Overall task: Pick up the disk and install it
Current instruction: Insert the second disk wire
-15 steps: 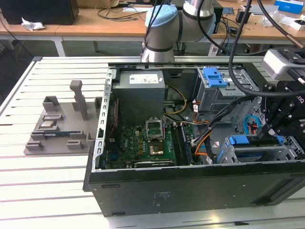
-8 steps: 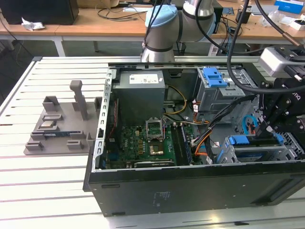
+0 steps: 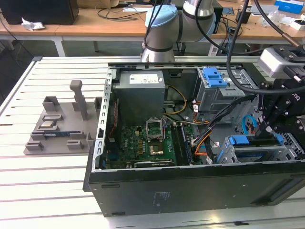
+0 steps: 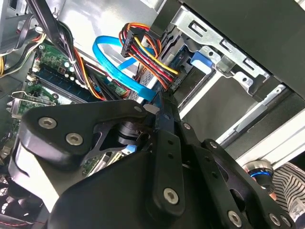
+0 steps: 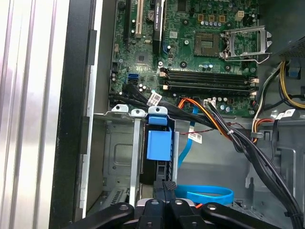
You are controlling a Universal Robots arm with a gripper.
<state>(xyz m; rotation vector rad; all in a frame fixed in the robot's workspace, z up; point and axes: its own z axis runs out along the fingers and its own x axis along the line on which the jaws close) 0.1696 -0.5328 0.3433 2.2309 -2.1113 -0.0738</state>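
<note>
The disk [image 5: 157, 143] stands edge-on in the metal drive cage [image 5: 136, 157] at the front corner of the open computer case [image 3: 190, 191]. Its blue bracket shows in the first wrist view. The exterior view has the blue bracket of the disk [image 3: 244, 140] lying in the cage on that view's right. My gripper [image 5: 167, 185] sits right behind the disk's near end, its narrow fingers pressed together and their tips at the dark edge of the drive. In the second wrist view the gripper [image 4: 159, 98] points toward the cage, where the blue bracket [image 4: 200, 60] shows.
A blue flat cable [image 5: 205, 194] and a bundle of coloured power wires [image 4: 147, 47] hang close beside the cage. The motherboard [image 3: 143, 140] and grey power supply [image 3: 140, 93] fill the case. A second blue-latched bay [image 3: 214, 78] lies behind. A grey fixture [image 3: 62, 124] stands on the slatted table.
</note>
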